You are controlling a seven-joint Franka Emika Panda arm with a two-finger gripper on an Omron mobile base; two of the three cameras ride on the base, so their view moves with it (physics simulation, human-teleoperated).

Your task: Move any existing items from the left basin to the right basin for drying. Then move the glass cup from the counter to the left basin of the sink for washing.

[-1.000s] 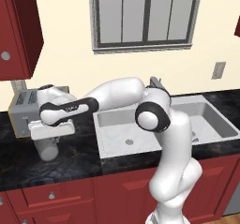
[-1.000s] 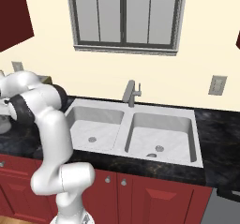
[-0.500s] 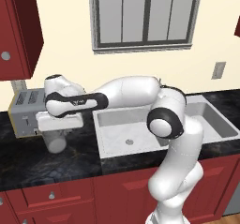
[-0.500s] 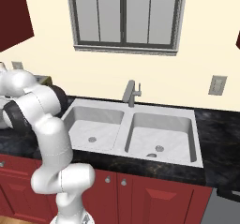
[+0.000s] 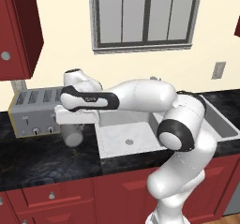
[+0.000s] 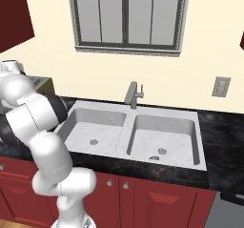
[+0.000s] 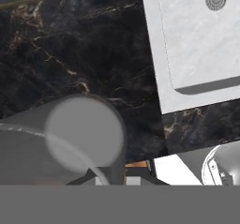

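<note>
Glass cup (image 5: 73,133) gripped in closed tool (image 5: 75,124), hanging just beside toaster (image 5: 35,111), above black bench (image 5: 42,160) left of sink (image 6: 133,132). In hand view, cup (image 7: 82,136) right at tool tips, round end facing camera, bench (image 7: 84,54) behind. Left basin (image 6: 95,128) bare around drain. Tiny grey item (image 6: 153,158) in right basin (image 6: 164,139), near edge, beside drain. Faucet (image 6: 133,94) at far side.

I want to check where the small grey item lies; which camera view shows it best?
The right base view: the small grey item lies in the right basin, beside its drain. In the left base view the arm covers that basin; the hand view looks at the counter.
</note>
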